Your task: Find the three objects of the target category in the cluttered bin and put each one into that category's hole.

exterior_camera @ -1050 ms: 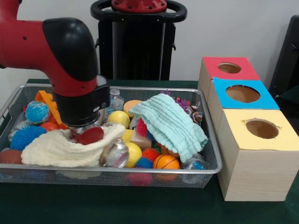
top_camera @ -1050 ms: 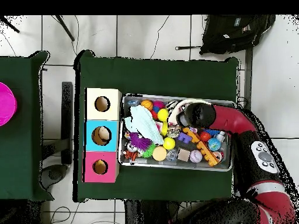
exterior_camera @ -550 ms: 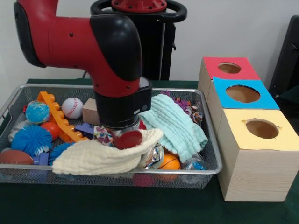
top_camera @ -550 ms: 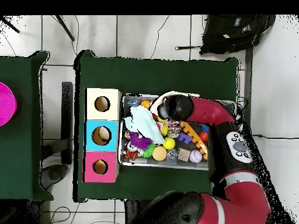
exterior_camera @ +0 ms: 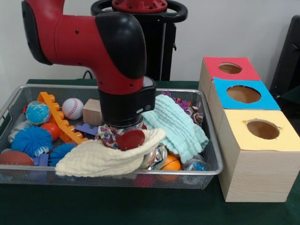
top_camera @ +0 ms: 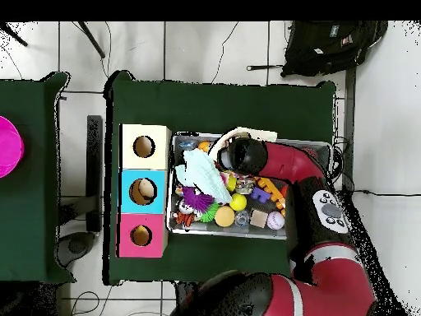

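Observation:
My gripper (exterior_camera: 126, 137) is down in the wire bin (exterior_camera: 206, 171), shut on a cream cloth (exterior_camera: 101, 157) that drapes over the toys at the bin's front. One red fingertip (exterior_camera: 131, 139) shows against the cloth. A mint cloth (exterior_camera: 176, 124) lies just to the right, over more toys. Uncovered at the left are a baseball (exterior_camera: 72, 108), a wooden block (exterior_camera: 92, 111), an orange toothed bar (exterior_camera: 58, 117), a blue spiky ball (exterior_camera: 32, 139) and a globe ball (exterior_camera: 37, 112). In the overhead view the arm (top_camera: 279, 160) hides the gripper; the cream cloth (top_camera: 247, 133) shows at the bin's edge.
Three boxes with round holes stand right of the bin: red top (exterior_camera: 229, 68), blue top (exterior_camera: 243, 94), yellow top (exterior_camera: 262, 129). An orange basketball (exterior_camera: 169, 162) peeks out under the cloths. A brown football (exterior_camera: 15, 157) lies at the front left corner.
The gripper has dragged the cream cloth from the bin's left to its middle, clearing the front view of the baseball, wooden block and orange bar. In the last half second it moved only slightly right.

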